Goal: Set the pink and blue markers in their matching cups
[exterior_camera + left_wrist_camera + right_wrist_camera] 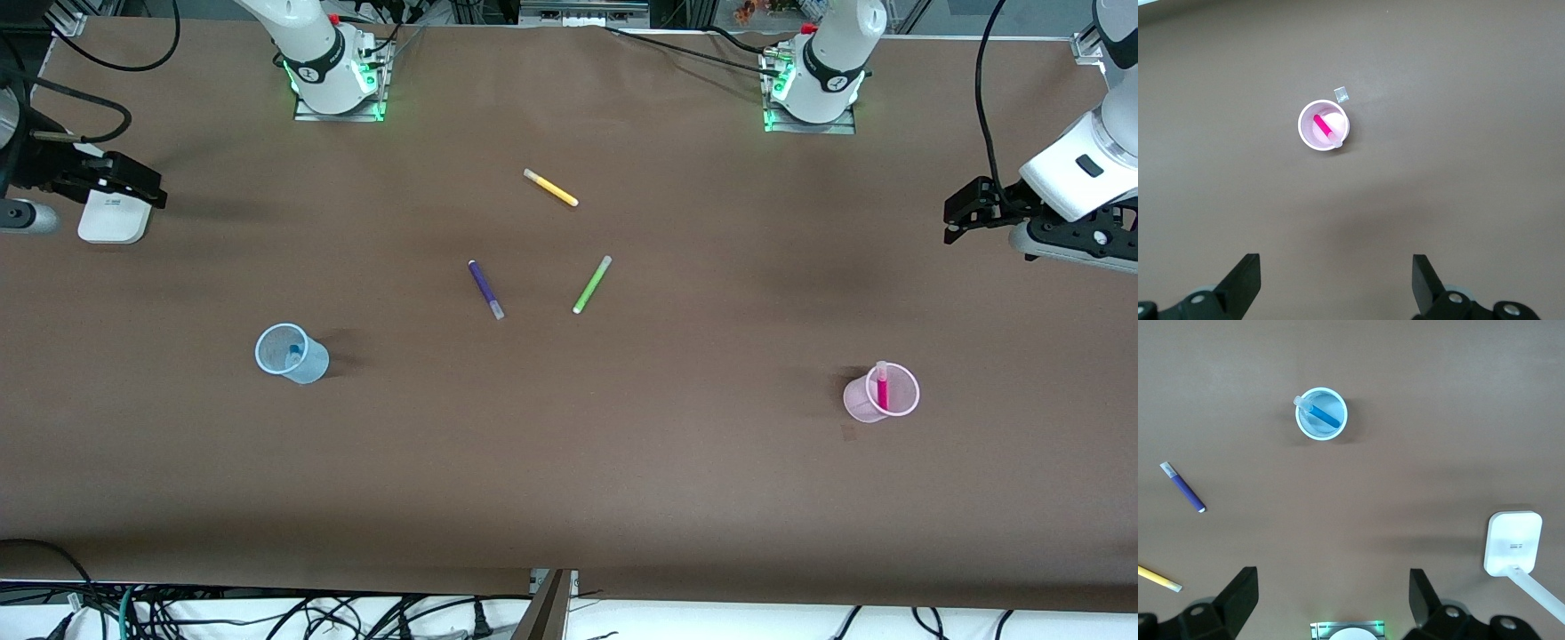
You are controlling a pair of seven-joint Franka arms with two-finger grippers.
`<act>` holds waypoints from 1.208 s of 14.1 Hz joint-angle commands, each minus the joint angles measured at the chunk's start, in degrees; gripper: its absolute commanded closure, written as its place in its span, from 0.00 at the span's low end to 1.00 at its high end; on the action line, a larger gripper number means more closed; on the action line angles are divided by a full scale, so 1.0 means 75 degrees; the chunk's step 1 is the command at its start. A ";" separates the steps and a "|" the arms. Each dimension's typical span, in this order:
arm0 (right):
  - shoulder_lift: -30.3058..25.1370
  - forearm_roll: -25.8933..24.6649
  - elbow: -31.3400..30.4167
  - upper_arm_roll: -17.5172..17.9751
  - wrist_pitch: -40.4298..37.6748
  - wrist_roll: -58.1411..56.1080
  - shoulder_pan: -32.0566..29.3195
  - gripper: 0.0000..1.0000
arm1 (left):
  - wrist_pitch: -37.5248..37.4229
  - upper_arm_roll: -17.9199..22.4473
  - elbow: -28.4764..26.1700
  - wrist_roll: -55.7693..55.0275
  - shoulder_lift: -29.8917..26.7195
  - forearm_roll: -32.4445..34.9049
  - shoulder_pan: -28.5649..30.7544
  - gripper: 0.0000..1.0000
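Pink marker [882,388] upright in pink cup [867,404], blue marker [293,353] in blue cup [307,364]; left gripper [1337,280] and right gripper [1333,600] both spread wide, waiting over table ends.

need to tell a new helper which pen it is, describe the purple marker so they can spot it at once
Start at the middle of the brown table, where three pens lie loose between the two cups. The purple marker is the one toward the right arm's end, beside the lime-green marker and nearer the front camera than the yellow marker. It is the darkest, with a pale cap.
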 commanded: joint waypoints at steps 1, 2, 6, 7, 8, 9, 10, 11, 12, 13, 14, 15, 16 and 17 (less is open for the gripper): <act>-0.0177 -0.0155 -0.0011 0.0099 -0.0419 0.0050 -0.0128 0.00 | -0.0134 -0.0019 0.0299 -0.0018 0.0174 0.0008 -0.0013 0.00; -0.0130 -0.0132 0.0141 0.0075 -0.0560 0.0050 -0.0140 0.00 | -0.0134 -0.0019 0.0299 -0.0006 0.0174 0.0008 -0.0013 0.00; 0.0093 -0.0084 0.0471 0.0075 -0.0644 0.0096 -0.0164 0.00 | -0.0134 -0.0019 0.0299 -0.0006 0.0174 0.0008 -0.0013 0.00; 0.0117 -0.0084 0.0483 0.0075 -0.0644 0.0097 -0.0164 0.00 | -0.0134 -0.0019 0.0299 0.0017 0.0174 -0.0004 -0.0013 0.00; 0.0128 -0.0073 0.0483 0.0075 -0.0644 0.0097 -0.0164 0.00 | -0.0134 -0.0019 0.0299 0.0018 0.0174 -0.0004 -0.0013 0.00; 0.0128 -0.0061 0.0483 0.0075 -0.0644 0.0085 -0.0164 0.00 | -0.0134 -0.0019 0.0299 0.0018 0.0174 -0.0004 -0.0013 0.00; 0.0128 -0.0061 0.0483 0.0075 -0.0644 0.0096 -0.0164 0.00 | -0.0134 -0.0019 0.0299 0.0018 0.0174 0.0007 -0.0013 0.00; 0.0128 -0.0084 0.0483 0.0075 -0.0632 0.0097 -0.0152 0.00 | -0.0122 -0.0019 0.0299 0.0018 0.0174 0.0008 -0.0013 0.00; 0.0128 -0.0096 0.0483 0.0063 -0.0632 0.0073 -0.0163 0.00 | -0.0122 -0.0019 0.0299 0.0018 0.0174 -0.0004 -0.0013 0.00; 0.0128 -0.0073 0.0483 -0.0030 -0.0632 0.0038 -0.0175 0.00 | -0.0133 -0.0019 0.0299 0.0018 0.0186 -0.0004 -0.0013 0.00; 0.0128 -0.0050 0.0483 -0.0054 -0.0620 0.0038 -0.0187 0.00 | -0.0122 -0.0019 0.0299 0.0018 0.0175 -0.0004 -0.0013 0.00; 0.0128 -0.0049 0.0483 -0.0054 -0.0609 0.0038 -0.0187 0.00 | -0.0122 -0.0019 0.0299 0.0018 0.0174 -0.0004 -0.0013 0.00; 0.0128 -0.0061 0.0483 -0.0054 -0.0620 0.0038 -0.0175 0.00 | -0.0122 -0.0019 0.0299 0.0018 0.0174 -0.0004 -0.0013 0.00; 0.0128 -0.0061 0.0483 -0.0054 -0.0609 0.0038 -0.0175 0.00 | -0.0122 -0.0019 0.0299 0.0018 0.0174 0.0007 -0.0013 0.00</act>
